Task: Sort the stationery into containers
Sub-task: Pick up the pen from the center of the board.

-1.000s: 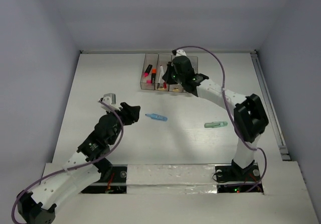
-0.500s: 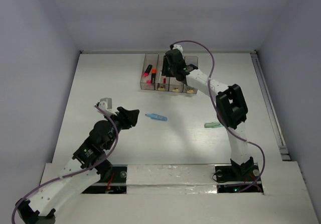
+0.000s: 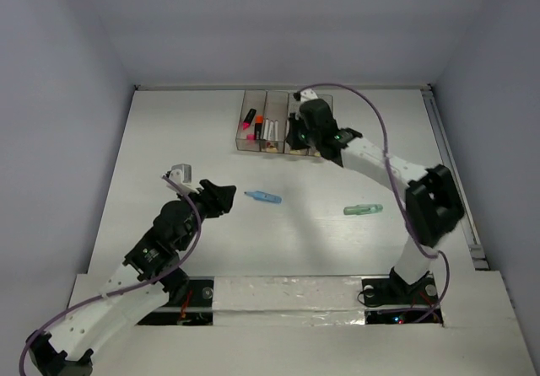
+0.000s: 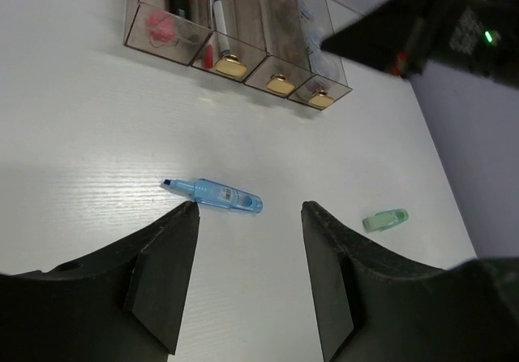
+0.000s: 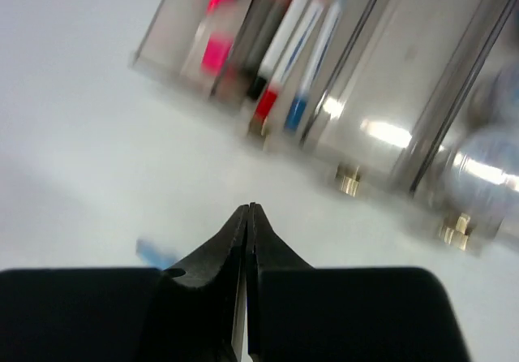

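The row of four joined bins (image 3: pixel 250 144) stands at the back of the table. Its left bin holds a pink highlighter (image 3: pixel 246 123) and an orange highlighter (image 3: pixel 258 124). The second bin holds three white pens (image 3: pixel 270 130). My right gripper (image 3: pixel 297 140) is shut and empty, raised above the front of the bins (image 5: pixel 170 21). In the right wrist view round grey-blue pots (image 5: pixel 486 163) show in the right-hand bin. A light blue marker (image 3: pixel 263 196) and a pale green marker (image 3: pixel 363 210) lie on the table. My left gripper (image 3: pixel 226 197) is open, just short of the blue marker (image 4: pixel 215 195).
White table with walls at the back and both sides. A rail (image 3: pixel 451 174) runs along the right edge. The right arm (image 4: pixel 438 21) crosses the top right of the left wrist view. The green marker (image 4: pixel 385 219) lies right of the left gripper (image 4: pixel 250 208).
The right gripper swung left over the second bin, then came back right to the front of the bins. The left arm drew back slightly, then stayed still.
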